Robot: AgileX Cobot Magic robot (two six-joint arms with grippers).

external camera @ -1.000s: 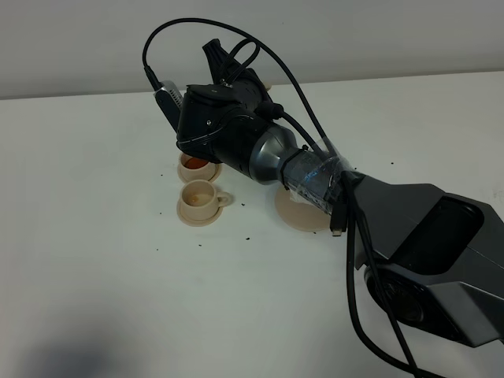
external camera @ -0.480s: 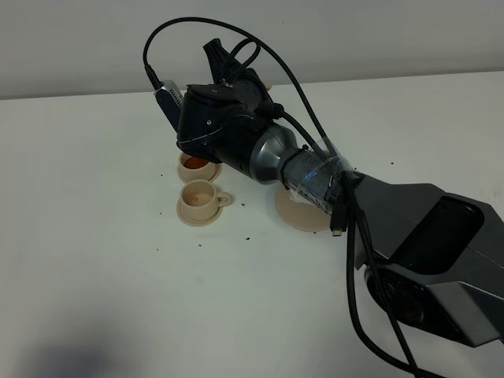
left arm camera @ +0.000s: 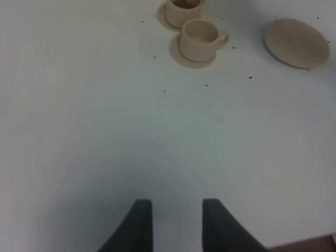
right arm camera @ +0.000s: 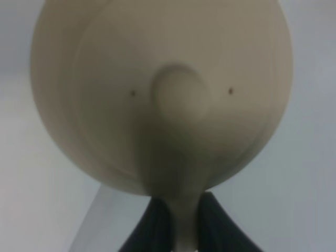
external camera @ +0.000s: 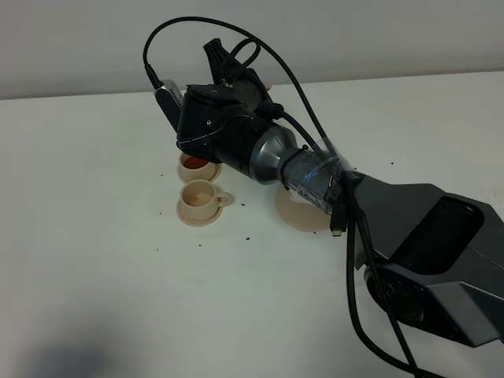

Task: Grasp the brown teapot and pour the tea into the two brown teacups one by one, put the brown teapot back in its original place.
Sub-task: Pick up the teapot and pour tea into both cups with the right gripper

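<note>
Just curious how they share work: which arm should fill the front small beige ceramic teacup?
Right. The right gripper holds the round beige ceramic teapot by its handle, close to the front teacup; the left gripper hangs open, empty, farther off.

The right arm [external camera: 409, 236] reaches from the lower right of the exterior high view up toward the middle. Its broad dark forearm narrows into a silver-grey joint and then a bulky black wrist [external camera: 224, 126]. The wrist is rolled over to one side, and black cables [external camera: 272, 55] loop above it. The right end effector [right arm camera: 181, 228] has its two dark fingers [right arm camera: 152, 228] drawn close together, clamped on the thin handle of the brown teapot [right arm camera: 163, 89]. The left end effector [left arm camera: 172, 226] hangs above the tabletop [left arm camera: 79, 131], pointing down and forward. Its two dark fingers [left arm camera: 139, 226] are parted, with a clear gap and nothing between them.
</note>
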